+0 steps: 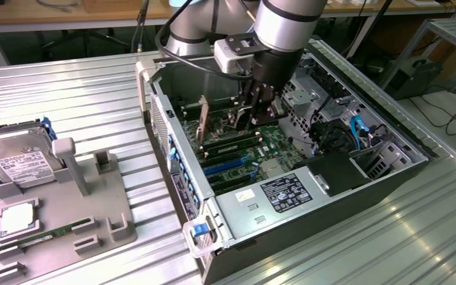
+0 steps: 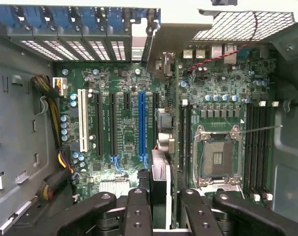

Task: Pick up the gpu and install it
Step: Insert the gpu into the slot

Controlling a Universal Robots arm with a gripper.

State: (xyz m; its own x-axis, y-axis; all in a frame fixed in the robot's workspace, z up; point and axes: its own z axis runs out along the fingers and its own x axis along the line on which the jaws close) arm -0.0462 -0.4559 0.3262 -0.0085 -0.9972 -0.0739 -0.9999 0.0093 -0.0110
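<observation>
GPU [image 2: 160, 191] card hangs edge-on between the pincer's [image 2: 159, 209] black fingers [image 2: 137, 211], which are closed narrow on its upper edge; that keeps the connector edge pointing down at the motherboard [image 2: 218, 93]. In the exterior view the pincer [image 1: 257, 116] is lowered inside the open computer case [image 1: 236, 208]. Directly beneath the pincer lie the expansion slots, the long blue slot [image 2: 142, 123] just off to one side of the card's line. Its bracket end faces the case's rear slot covers [image 2: 70, 49], where it must seat. Well away from the pincer, a hard drive [image 1: 14, 157] rests on a grey holder [image 1: 93, 202].
</observation>
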